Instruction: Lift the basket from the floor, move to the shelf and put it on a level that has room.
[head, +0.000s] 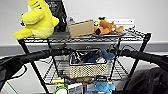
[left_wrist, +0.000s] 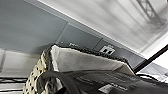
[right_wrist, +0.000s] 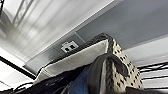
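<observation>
Pale wall (head: 150, 10) behind, with a grey band (head: 10, 48) running across it low down; a white wall socket (left_wrist: 107, 50) sits on that band.

Shelf (head: 146, 37): black wire rack against the wall, posts at the corners. Top tier crowded: yellow plush (head: 37, 20) at one end, dark bag (head: 58, 12) behind it, brown cardboard box (head: 81, 28) in the middle, orange plush (head: 107, 27) at the other end.

The level (head: 120, 71) under the top tier is a black wire grid. Basket (head: 87, 68) is at this tier, about centred, pale woven sides, whitish liner; blue and dark items inside. Cannot tell if its base rests on the grid. Bare grid shows on both sides of it; top tier close overhead.

Both dark arms reach in from the sides to the basket's ends. Left gripper (head: 67, 52) at the left end, right gripper (head: 115, 52) at the right end; finger spread cannot be made out on either. Dark handle loop (right_wrist: 110, 65) at the basket's right end.

Below: blue toy (head: 102, 86), small clutter.
</observation>
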